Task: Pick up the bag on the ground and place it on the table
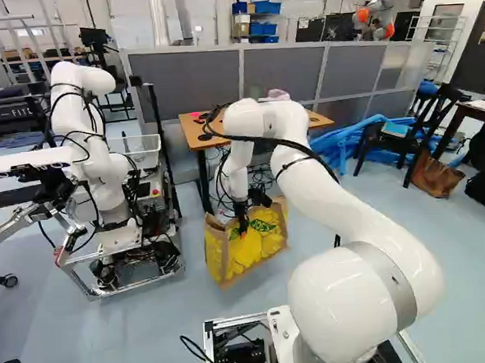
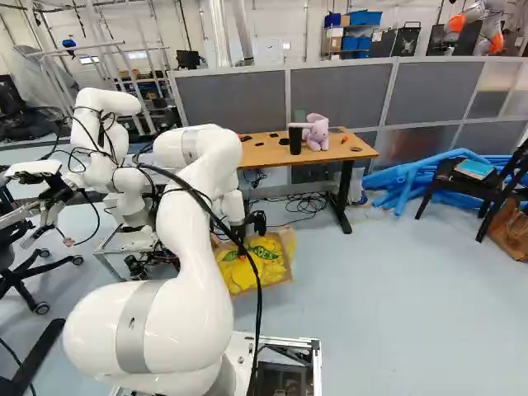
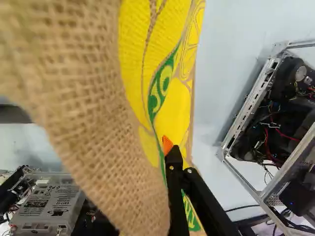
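1. Left base view: the yellow-printed burlap bag [image 1: 234, 252] is low down, in front of the counter [image 1: 192, 137]; whether its base touches the floor [image 1: 164, 318] I can't tell. The white arm [image 1: 381, 222] bends over to it, and the pincer [image 1: 242, 229] points down at its upper part. Another robot [image 1: 110, 177] stands to the bag's left. To its right, well apart, are blue tubes [image 1: 339, 147], a dark chair [image 1: 424, 121] and a brown leather bag [image 1: 434, 175].
2. Right base view: the burlap bag is partly behind the arm. Higher than it and behind, to its right, a lilac plush toy [image 2: 317, 132] and a black cup [image 2: 295, 140] stand side by side on the counter. Loose cables [image 2: 305, 205] lie behind the bag, under the counter.
3. Wrist view: the bag's burlap comes close to the camera and hides part of the pincer, so I can't tell whether it is open, closed or gripping. Beyond the burlap shows the yellow face with green print. A metal frame [image 3: 244, 109] with wiring sits apart from that face.
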